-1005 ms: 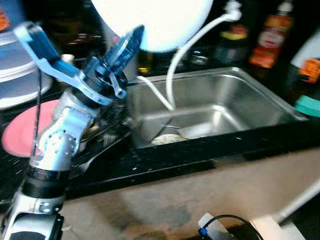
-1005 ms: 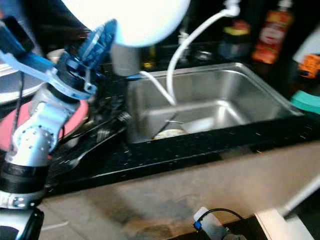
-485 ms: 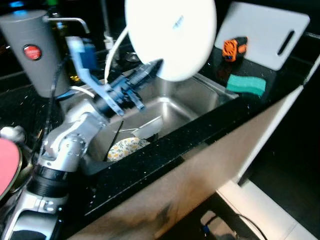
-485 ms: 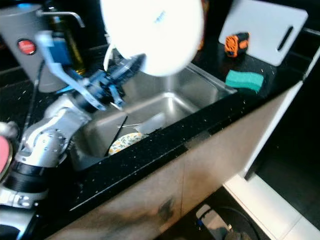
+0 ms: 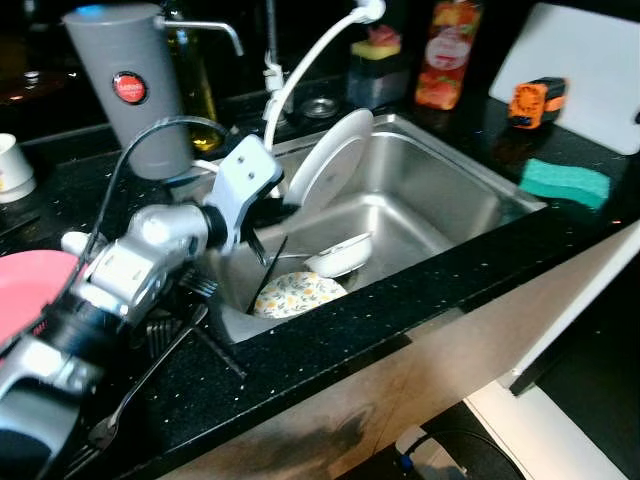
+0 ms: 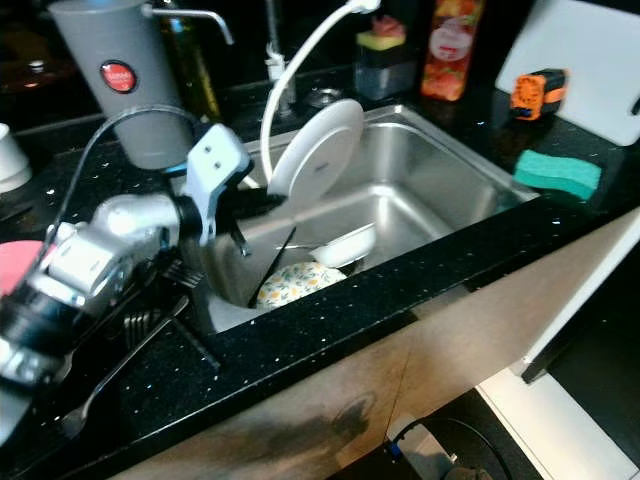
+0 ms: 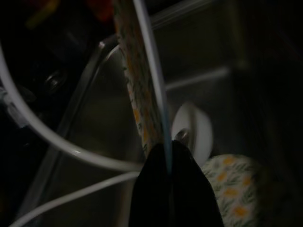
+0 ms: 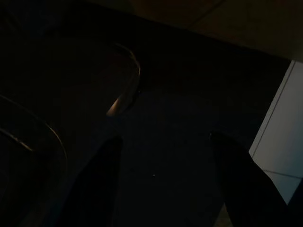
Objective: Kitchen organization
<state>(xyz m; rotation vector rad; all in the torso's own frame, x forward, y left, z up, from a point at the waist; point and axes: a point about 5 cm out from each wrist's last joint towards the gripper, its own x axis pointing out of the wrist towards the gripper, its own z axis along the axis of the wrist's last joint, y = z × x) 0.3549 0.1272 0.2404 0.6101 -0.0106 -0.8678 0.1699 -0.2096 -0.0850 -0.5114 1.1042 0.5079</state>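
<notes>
So far left on the black speckled desk [image 5: 330, 350] there's a pink plate [image 5: 25, 290] and a fork [image 5: 150, 375] lying flat. Next over, the left tool [image 5: 272, 208] is clamped together on the rim of a white plate [image 5: 330, 160], holding it on edge above the steel sink [image 5: 450, 190], around 10 o'clock from the sink's middle. Down in the basin sit a flowery plate [image 5: 295, 293] and a small white bowl [image 5: 340, 257]. Glazed plate looks slick and the grip is only at the edge, so I'd lower it slow and keep it off the hose [image 5: 300, 60]. Green sponge [image 5: 563, 182] sits at 3 o'clock. The right tool [image 8: 163, 179] hangs idle, fingers apart.
</notes>
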